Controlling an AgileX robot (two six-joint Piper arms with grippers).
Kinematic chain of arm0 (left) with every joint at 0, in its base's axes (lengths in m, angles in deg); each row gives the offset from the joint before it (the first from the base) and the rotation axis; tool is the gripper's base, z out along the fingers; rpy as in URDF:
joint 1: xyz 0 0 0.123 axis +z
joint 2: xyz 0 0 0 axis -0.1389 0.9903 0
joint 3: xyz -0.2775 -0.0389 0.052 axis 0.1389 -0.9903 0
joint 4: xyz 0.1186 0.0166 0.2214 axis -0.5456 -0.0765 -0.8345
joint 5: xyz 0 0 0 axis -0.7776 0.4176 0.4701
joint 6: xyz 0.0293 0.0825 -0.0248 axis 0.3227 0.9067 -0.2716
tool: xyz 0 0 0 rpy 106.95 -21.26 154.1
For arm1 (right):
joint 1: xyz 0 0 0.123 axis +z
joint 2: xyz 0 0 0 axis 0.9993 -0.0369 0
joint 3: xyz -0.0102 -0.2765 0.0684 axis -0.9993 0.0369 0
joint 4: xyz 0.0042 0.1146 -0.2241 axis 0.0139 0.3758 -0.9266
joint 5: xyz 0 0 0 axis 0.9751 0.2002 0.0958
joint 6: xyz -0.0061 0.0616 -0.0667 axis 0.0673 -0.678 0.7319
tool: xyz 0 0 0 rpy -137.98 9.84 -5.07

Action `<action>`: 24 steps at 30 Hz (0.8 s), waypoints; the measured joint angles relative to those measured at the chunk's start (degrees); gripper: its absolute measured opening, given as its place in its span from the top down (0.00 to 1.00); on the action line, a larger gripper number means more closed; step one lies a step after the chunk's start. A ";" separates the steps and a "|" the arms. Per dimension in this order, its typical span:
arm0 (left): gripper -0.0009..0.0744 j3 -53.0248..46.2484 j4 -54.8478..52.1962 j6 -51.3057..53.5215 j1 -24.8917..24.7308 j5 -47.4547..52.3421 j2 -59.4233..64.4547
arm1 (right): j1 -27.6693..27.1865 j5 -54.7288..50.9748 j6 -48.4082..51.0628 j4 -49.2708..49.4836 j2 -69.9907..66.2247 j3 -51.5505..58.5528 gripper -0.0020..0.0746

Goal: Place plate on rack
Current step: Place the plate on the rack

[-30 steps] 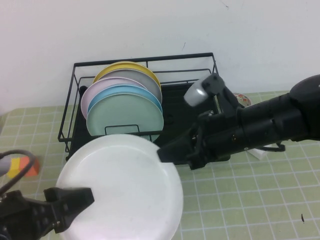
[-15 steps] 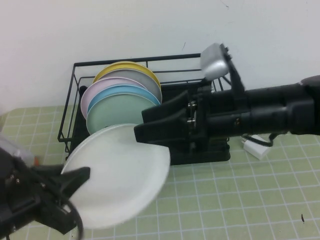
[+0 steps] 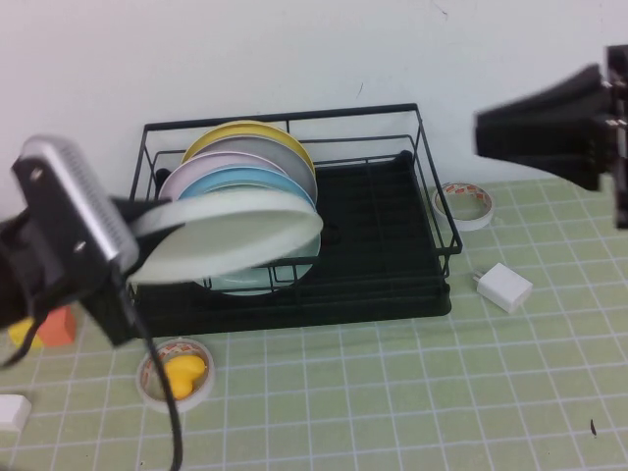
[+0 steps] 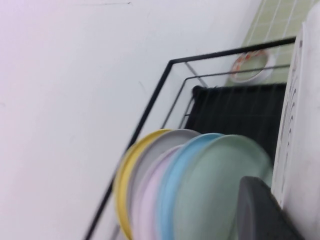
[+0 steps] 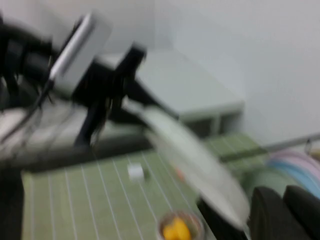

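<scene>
The white plate (image 3: 226, 235) is held up in front of the black wire rack (image 3: 383, 226), seen almost edge-on and overlapping the stacked plates. My left gripper (image 3: 132, 250) is shut on the plate's left rim. In the left wrist view one black finger (image 4: 257, 210) presses on the plate (image 4: 305, 125) beside the rack (image 4: 155, 95). My right gripper (image 3: 540, 132) hangs high at the right, well clear of the plate and out past the rack's right end. The right wrist view shows the plate (image 5: 190, 155) blurred, with my left arm behind it.
The rack's left half holds upright yellow (image 3: 245, 132), grey, pink, light-blue (image 3: 245, 182) and mint-green (image 3: 257, 280) plates. A tape roll (image 3: 463, 204) and a white block (image 3: 502, 287) lie right of the rack. Another tape roll holding something yellow (image 3: 175, 373) and an orange block (image 3: 57, 329) lie front left.
My left gripper has lifted the plate from low in front of the rack up to the level of the stacked plates, turning it edge-on. My right arm has pulled away up and to the right.
</scene>
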 joint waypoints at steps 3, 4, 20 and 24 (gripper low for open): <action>0.85 4.77 0.00 4.20 0.00 0.00 6.19 | -1.98 -0.54 -1.63 -5.64 0.44 0.00 0.95; 0.85 6.40 0.00 5.15 0.00 0.00 8.34 | -2.27 -0.54 -2.23 -7.11 0.51 0.00 0.96; 0.85 19.54 0.35 19.52 0.00 1.16 30.13 | -2.50 -3.89 -4.08 -14.50 0.51 0.00 0.97; 0.85 20.38 0.38 19.89 0.00 2.72 31.58 | -2.50 -3.89 -4.08 -14.50 0.51 0.00 0.97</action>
